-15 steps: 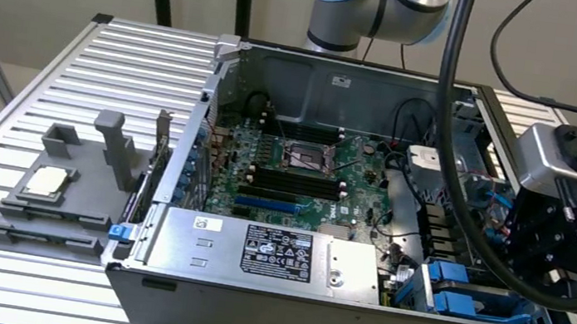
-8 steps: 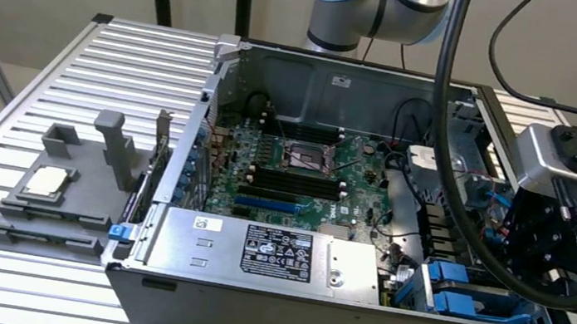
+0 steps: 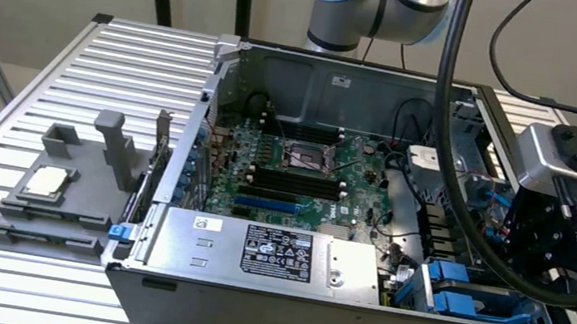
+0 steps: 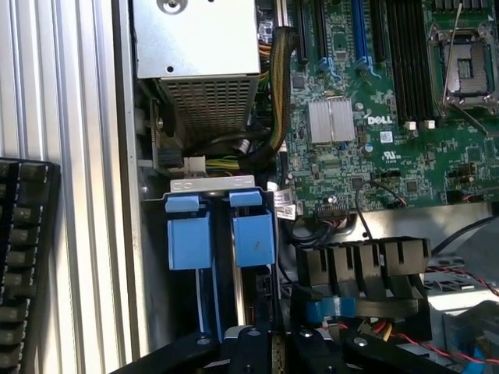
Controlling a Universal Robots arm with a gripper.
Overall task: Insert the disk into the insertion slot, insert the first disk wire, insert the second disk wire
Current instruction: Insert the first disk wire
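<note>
From the exterior view: finds the gripper poised over the slot, at the case corner on the exterior view's right. From the wrist view: looks down on the disk, apparently seated in the slot beside a second blue carrier. Reads as the wire stage; calls for fine alignment in tight quarters. The jaws stand nearly closed; cannot tell whether anything is held.
</note>
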